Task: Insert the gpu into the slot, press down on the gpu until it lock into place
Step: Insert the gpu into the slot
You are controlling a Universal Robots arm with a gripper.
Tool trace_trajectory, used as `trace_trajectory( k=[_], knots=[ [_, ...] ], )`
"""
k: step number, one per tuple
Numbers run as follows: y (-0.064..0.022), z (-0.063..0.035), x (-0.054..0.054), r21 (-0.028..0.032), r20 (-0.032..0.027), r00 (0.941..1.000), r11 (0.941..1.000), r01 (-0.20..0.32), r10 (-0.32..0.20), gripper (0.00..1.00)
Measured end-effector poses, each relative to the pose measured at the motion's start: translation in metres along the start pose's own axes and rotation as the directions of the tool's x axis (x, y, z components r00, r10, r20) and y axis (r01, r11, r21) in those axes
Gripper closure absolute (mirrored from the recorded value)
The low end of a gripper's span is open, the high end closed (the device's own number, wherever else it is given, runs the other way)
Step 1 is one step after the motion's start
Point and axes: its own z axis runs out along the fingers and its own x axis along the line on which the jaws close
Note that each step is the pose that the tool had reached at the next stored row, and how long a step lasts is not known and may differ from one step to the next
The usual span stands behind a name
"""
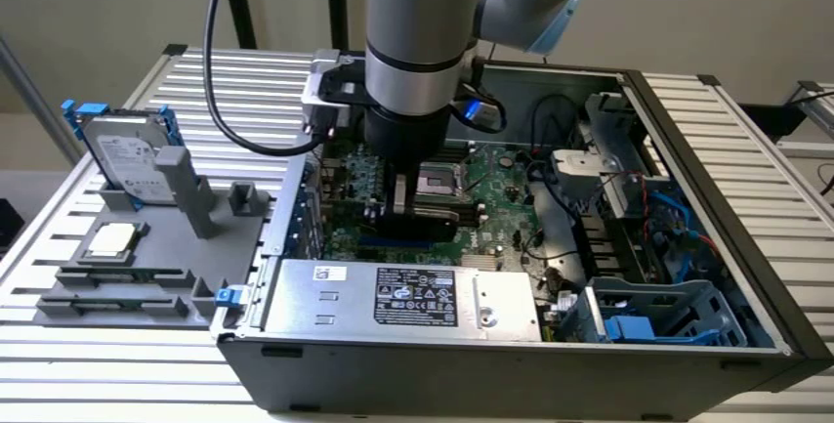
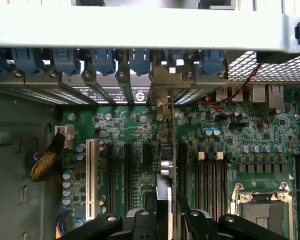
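My jaws are closed on the gpu point(image 2: 163, 187), one finger on each face of the card, which stands on edge. From my wrist it reads as a thin dark blade over the green motherboard point(image 2: 125, 125). I hang low inside the open computer case point(image 1: 521, 369), with the card's lower edge right at the slot point(image 1: 395, 244), the bright-blue strip (seated or not, I cannot tell). The processor socket point(image 2: 262, 212) lies near. A hard drive point(image 1: 124, 154) leans in a grey holder point(image 1: 170, 276) on the slatted surface point(image 1: 117, 384) — at the exterior view's left.
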Motion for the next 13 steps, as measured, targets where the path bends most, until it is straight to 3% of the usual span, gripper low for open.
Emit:
trace_trajectory(
  k=[13],
  knots=[
    [0.0002, 0.0028, 0.0002, 0.0001, -0.0055, 1.0, 1.0, 0.0, 0.0, 0.74]
  ],
)
